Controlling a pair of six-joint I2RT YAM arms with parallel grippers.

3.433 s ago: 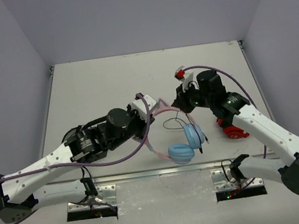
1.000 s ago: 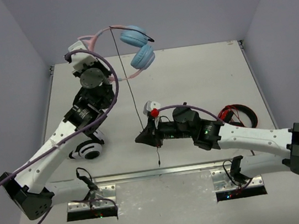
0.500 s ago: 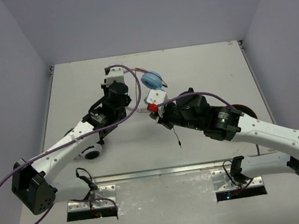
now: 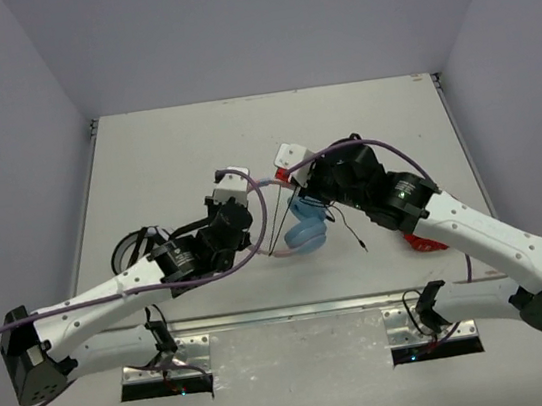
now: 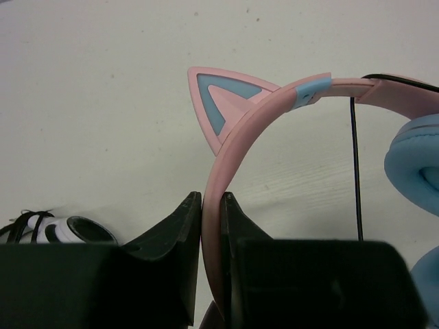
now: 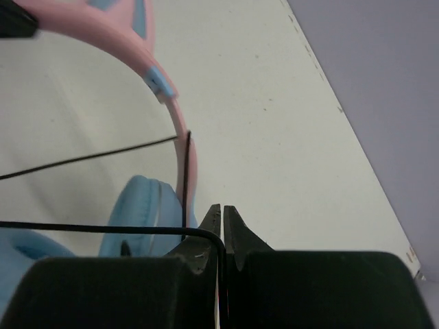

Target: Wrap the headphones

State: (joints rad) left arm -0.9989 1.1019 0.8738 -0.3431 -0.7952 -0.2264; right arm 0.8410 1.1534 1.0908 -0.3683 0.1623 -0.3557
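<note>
Red-and-black headphones (image 4: pixel 424 240) lie nearest the arm bases, on the right side of the desk (image 4: pixel 172 141), partly hidden under the right arm. Left of centre, black-and-white headphones (image 4: pixel 134 248) lie beside the left arm. One of their cups shows at the lower left corner of the left wrist view.

Between the two arms, near the middle of the desk, are the pink cat-ear headphones (image 4: pixel 303 231). Their light blue ear cups (image 4: pixel 308 236) are the part nearest the bases. Whether the cups rest on the desk cannot be told. A free end of the thin black cable (image 6: pixel 96 156) shows just right of the cups in the top view.

Left pincer (image 5: pixel 211 205): clenched on the pink headband (image 5: pixel 247 127), one finger on each side of the strip, just below a cat ear (image 5: pixel 221 103). A blue cup fills the right edge of that view.

Right pincer (image 6: pixel 221 214): clenched on the cable, fingers pressed together with the cable coming out leftward from between them. One strand runs up alongside the headband; another crosses the view to the left, above a blue cup.

From above, both pincers stand close together just beyond the cups. Pale walls (image 4: pixel 246 25) rise behind the desk's far edge.
</note>
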